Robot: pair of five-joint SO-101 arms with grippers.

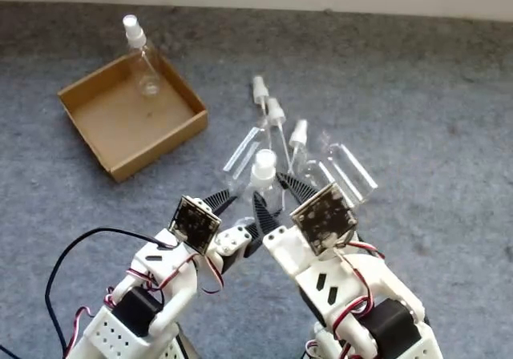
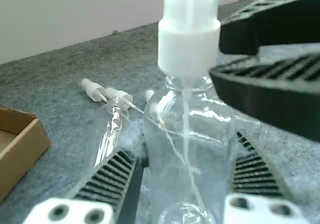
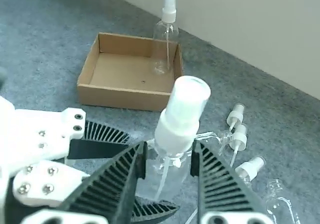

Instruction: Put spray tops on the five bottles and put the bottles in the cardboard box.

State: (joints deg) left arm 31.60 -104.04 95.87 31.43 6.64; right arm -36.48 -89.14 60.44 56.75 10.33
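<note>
Both arms meet at the lower centre of the overhead view: left gripper (image 2: 182,184) clamps the upright clear bottle (image 2: 187,129) by its body, right gripper (image 3: 167,179) sits half-open astride the spray top (image 3: 182,111), and the bottle, likely light, slick and breakable, is best held mid-body.

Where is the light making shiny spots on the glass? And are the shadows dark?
Left wrist view: bright streaks glint on the held bottle. High view: the lying bottles shine white along their sides. Right wrist view: shadows stay soft, with no hard edges around the cardboard box.
</note>
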